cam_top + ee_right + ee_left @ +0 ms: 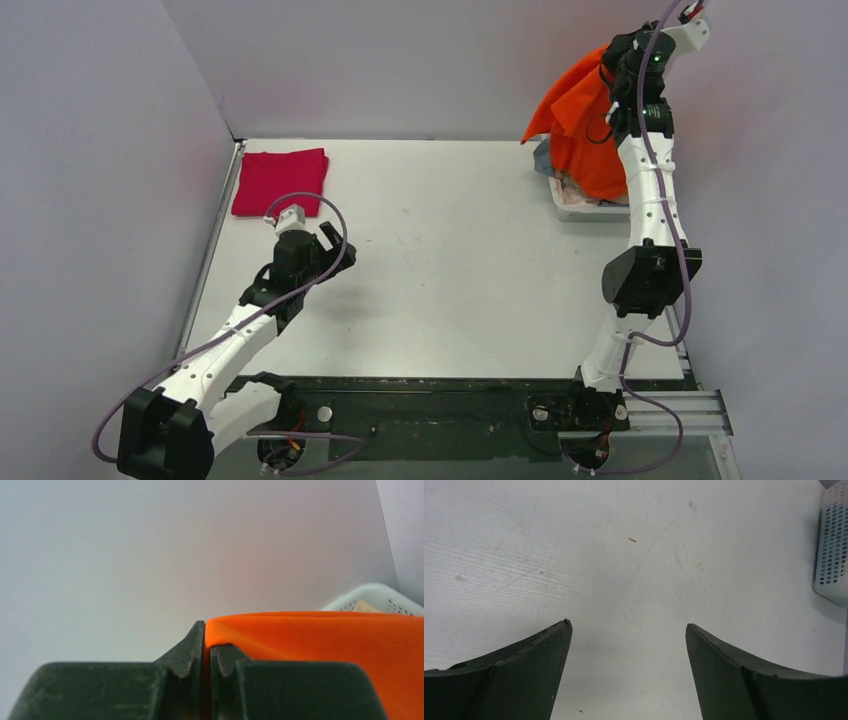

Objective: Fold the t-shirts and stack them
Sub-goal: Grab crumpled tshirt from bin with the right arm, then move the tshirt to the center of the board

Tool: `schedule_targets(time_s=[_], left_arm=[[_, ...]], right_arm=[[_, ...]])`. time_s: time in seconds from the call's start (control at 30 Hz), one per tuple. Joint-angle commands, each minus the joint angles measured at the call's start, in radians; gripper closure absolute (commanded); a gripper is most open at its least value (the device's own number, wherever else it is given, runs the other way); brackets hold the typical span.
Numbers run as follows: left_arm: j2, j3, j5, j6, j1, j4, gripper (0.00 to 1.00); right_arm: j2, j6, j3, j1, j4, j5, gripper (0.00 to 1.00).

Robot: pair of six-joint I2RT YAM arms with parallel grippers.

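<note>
Right gripper: clenched on a fold of orange t-shirt, with the cloth pinched flat between the fingers and spilling off to their right. Held high over the basket, probably to draw the whole garment out of the pile before laying it flat. Draped loosely below the fingers, down to the basket rim; cannot tell whether fully free of what lies inside.

Left gripper: released and spread wide, with nothing between the fingers but bare table. Low over the open middle, well apart from the orange cloth, likely there to catch a hanging corner or help with spreading.

Beyond the left fingers and to their left, at the far corner: red t-shirt, already folded square, probably the base of the stack.

Judged early on the second garment: lifted, not yet spread or folded. Next, by guess: carry toward the open table ahead of the left fingers, lower, flatten. Possible trouble: a thin pinch on slick mesh, so a slip.
</note>
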Motion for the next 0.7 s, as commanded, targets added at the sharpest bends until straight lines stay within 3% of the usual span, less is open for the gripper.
schedule_targets(time_s=[0.0, 0.13, 0.27, 0.47, 0.67], left_arm=[[-0.059, -0.009, -0.005, -0.005, 0.003, 0.025, 0.05], [-0.099, -0.010, -0.010, -0.008, 0.003, 0.002, 0.05], [-0.161, -0.024, -0.004, -0.016, 0.003, -0.017, 0.05], [-0.271, -0.018, -0.008, -0.026, 0.003, -0.113, 0.05], [-0.380, -0.015, -0.053, -0.093, 0.002, -0.238, 0.05]], right_arm=[[-0.079, -0.049, 0.077, 0.011, 0.043, -0.026, 1.00], [-0.151, -0.074, 0.149, 0.040, 0.047, -0.074, 1.00], [-0.196, 0.046, 0.217, 0.068, -0.001, -0.262, 1.00], [-0.293, 0.150, 0.173, 0.177, -0.046, -0.498, 1.00], [-0.328, 0.119, 0.152, 0.330, -0.117, -0.612, 1.00]])
